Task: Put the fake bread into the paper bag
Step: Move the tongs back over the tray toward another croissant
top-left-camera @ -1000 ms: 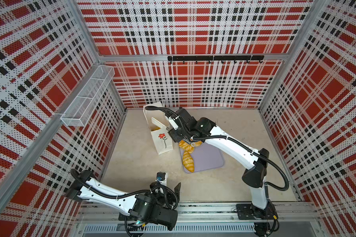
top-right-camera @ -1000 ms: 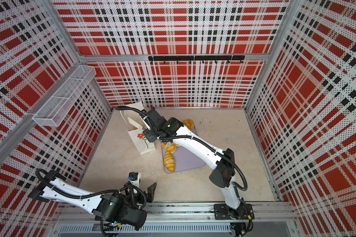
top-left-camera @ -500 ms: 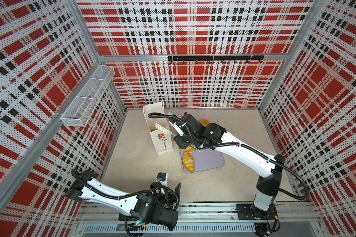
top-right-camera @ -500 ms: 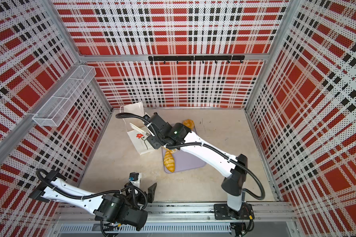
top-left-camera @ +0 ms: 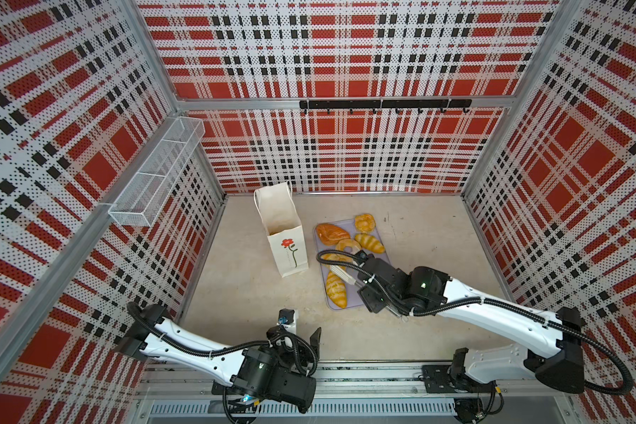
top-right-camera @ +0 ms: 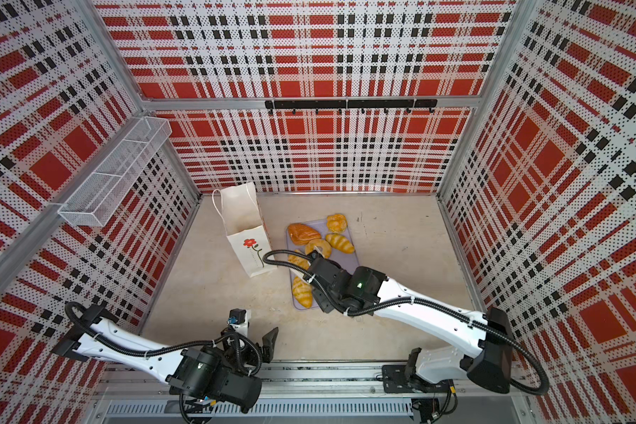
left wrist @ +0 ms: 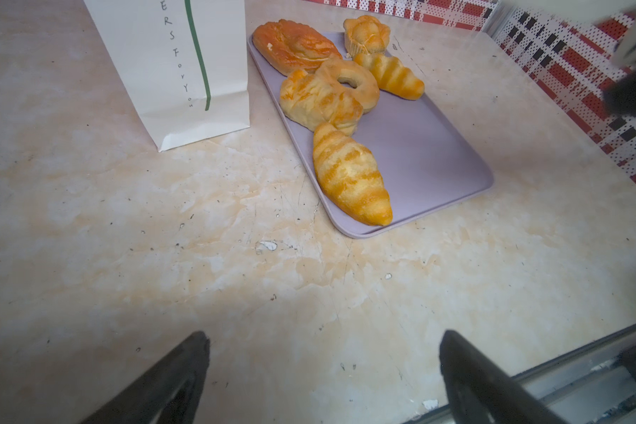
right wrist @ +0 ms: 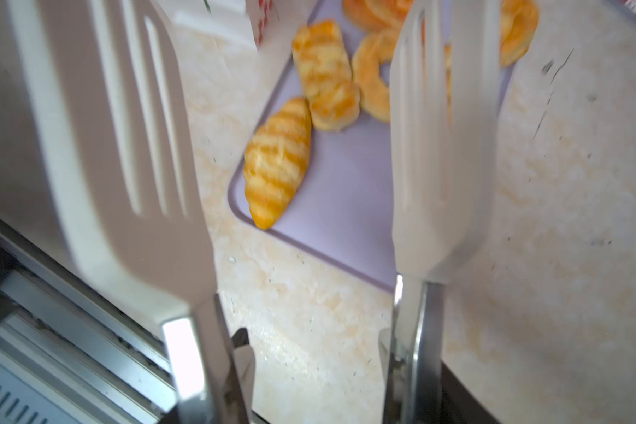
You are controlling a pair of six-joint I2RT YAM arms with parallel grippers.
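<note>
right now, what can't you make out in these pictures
Inside of the paper bag: both top views, its front wall hides the bottom.
Ring doughnut: right wrist view, blurred, partly behind a tongs blade.
Bag's red flower: left wrist view, cut off by the top edge.

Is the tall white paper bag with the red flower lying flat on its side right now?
No, the tall white rectangular paper bag stands upright on the beige tabletop, its open mouth facing up.
</note>
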